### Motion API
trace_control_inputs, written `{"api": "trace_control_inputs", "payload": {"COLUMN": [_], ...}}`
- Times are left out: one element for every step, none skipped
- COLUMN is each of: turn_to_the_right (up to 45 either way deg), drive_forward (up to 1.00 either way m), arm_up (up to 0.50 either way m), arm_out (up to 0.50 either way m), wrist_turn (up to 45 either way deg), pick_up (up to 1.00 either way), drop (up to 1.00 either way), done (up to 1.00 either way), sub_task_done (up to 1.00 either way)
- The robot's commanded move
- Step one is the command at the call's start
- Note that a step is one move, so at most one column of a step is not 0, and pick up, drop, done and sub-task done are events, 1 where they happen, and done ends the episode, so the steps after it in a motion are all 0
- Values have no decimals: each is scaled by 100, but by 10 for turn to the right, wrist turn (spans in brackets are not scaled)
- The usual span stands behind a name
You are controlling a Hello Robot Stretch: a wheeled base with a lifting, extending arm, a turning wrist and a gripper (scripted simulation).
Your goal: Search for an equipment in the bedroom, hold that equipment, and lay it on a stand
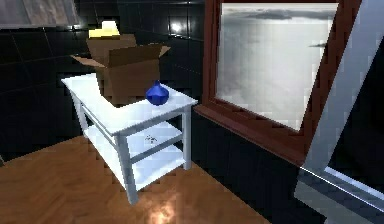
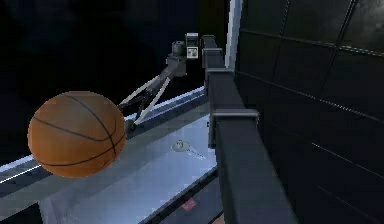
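In the arm side view an orange basketball (image 2: 77,134), a round, pebbly-looking sphere crossed by thin black seams, hangs at the far end of the gripper (image 2: 130,112). The two thin grey fingers (image 2: 150,88) slant down from the gripper's dark body and meet the ball at its upper right side. The ball touches no surface that can be made out, so the gripper holds it, though how the fingers are set on it cannot be told. The dark square arm (image 2: 235,140) rises just right of the ball, with small white marked squares (image 2: 190,47) at its far end. A pale glossy surface (image 2: 170,170) lies behind and below the ball. In the forward view a white stand (image 1: 130,115) of painted wood has a flat tabletop and two flat shelves below. On the tabletop sits an open brown cardboard box (image 1: 125,70) with its flaps spread, and a small, shiny, round blue vase (image 1: 157,94) stands just beside the box, at the tabletop's front corner. Right of the stand is a window in a red-brown wooden frame (image 1: 260,130). Under the stand is a polished wooden plank floor (image 1: 60,180), and behind it is a dark tiled wall (image 1: 30,80).
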Motion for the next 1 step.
{"api": "trace_control_inputs", "payload": {"turn_to_the_right": [0], "drive_forward": [0], "arm_up": [0], "arm_out": [0], "wrist_turn": [450], "pick_up": [0], "drop": [0], "done": [0], "sub_task_done": [0]}}
